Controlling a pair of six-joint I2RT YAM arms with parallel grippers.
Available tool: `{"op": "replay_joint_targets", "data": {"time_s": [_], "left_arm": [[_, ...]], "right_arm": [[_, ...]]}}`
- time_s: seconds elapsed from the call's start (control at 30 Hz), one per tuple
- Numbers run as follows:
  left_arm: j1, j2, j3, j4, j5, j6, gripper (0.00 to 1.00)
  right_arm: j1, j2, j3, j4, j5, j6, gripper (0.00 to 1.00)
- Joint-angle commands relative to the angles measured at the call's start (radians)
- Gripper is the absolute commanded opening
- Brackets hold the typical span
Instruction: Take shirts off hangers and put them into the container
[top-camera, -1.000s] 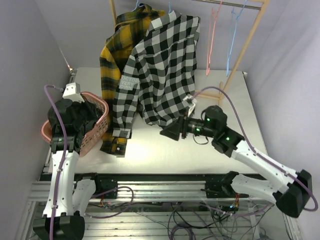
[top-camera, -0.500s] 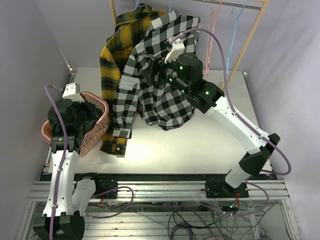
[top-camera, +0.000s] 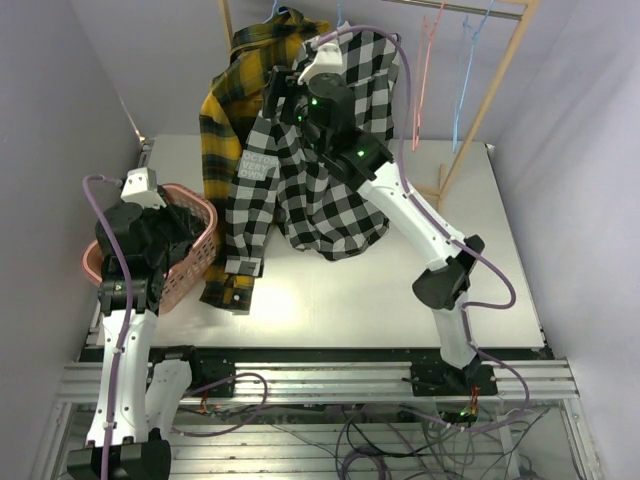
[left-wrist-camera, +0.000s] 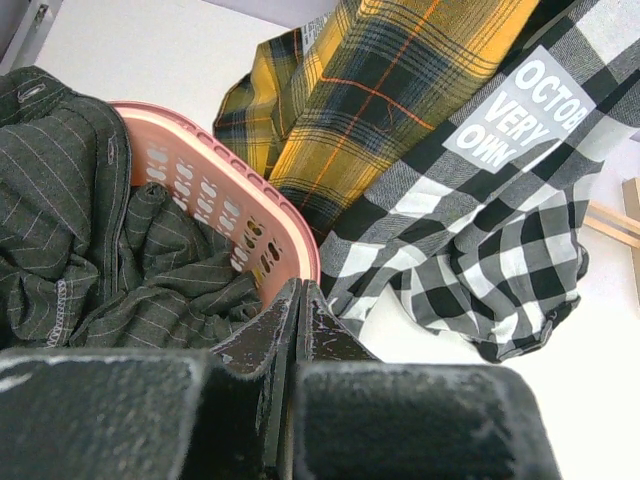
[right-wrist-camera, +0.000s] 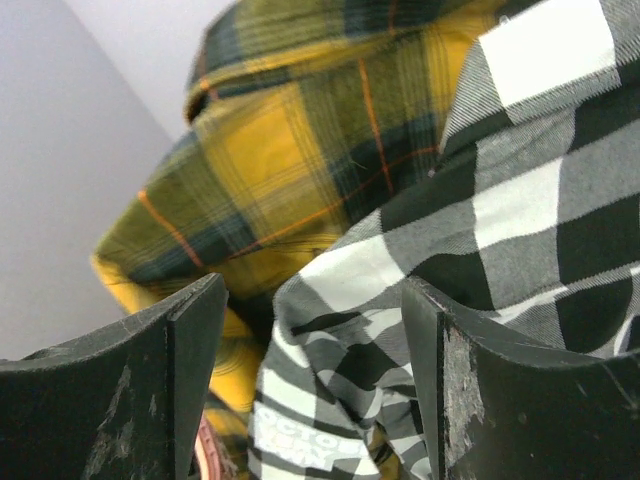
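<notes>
— Shirts' position?
— Checked flannel shirt (top-camera: 320, 170) and yellow plaid shirt (top-camera: 228, 95) hang overlapped, cuffs reaching the table (top-camera: 400, 290) just beside the slotted pink basket (top-camera: 203, 252).
— Grippers?
— Right gripper (right-wrist-camera: 315, 295) is spread wide at the checked shoulder, holding nothing. Left gripper (left-wrist-camera: 300, 290) is pinched closed and empty, over the basket rim.

Top cam sits high behind the arm bases, looking down over the whole worktop (top-camera: 500, 230). Left wrist cam is at the left edge, right by the basket (left-wrist-camera: 215, 205). Right wrist cam's up close on the checked shirt (right-wrist-camera: 520, 200) and yellow plaid shirt (right-wrist-camera: 270, 150); all three views share those.
</notes>
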Motion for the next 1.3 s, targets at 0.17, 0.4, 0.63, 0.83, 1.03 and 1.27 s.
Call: {"op": "replay_joint_targets", "data": {"time_s": [0.17, 0.4, 0.63, 0.83, 1.03, 1.27], "left_arm": [[-0.006, -0.012, 0.027, 0.006, 0.005, -0.009, 0.07], [-0.007, -0.014, 0.026, 0.005, 0.004, -0.008, 0.07], [-0.006, -0.027, 0.026, 0.004, 0.005, -0.008, 0.07], [-0.006, -0.024, 0.027, 0.004, 0.008, -0.009, 0.07], [-0.007, -0.03, 0.027, 0.008, 0.013, -0.009, 0.07], [-0.006, -0.022, 0.028, 0.006, 0.015, -0.009, 0.07]], "right_arm": [[0.001, 0.085, 0.054, 0.046, 0.199, 0.01, 0.67], [-0.03, 0.062, -0.021, 0.051, 0.207, 0.041, 0.65], [-0.141, -0.137, -0.266, -0.023, 0.132, 0.144, 0.6], [-0.256, -0.341, -0.533, 0.049, -0.006, 0.134, 0.56], [-0.297, -0.382, -0.523, 0.058, -0.19, 0.047, 0.58], [-0.209, -0.203, -0.196, -0.116, -0.212, 0.042, 0.69]]}}
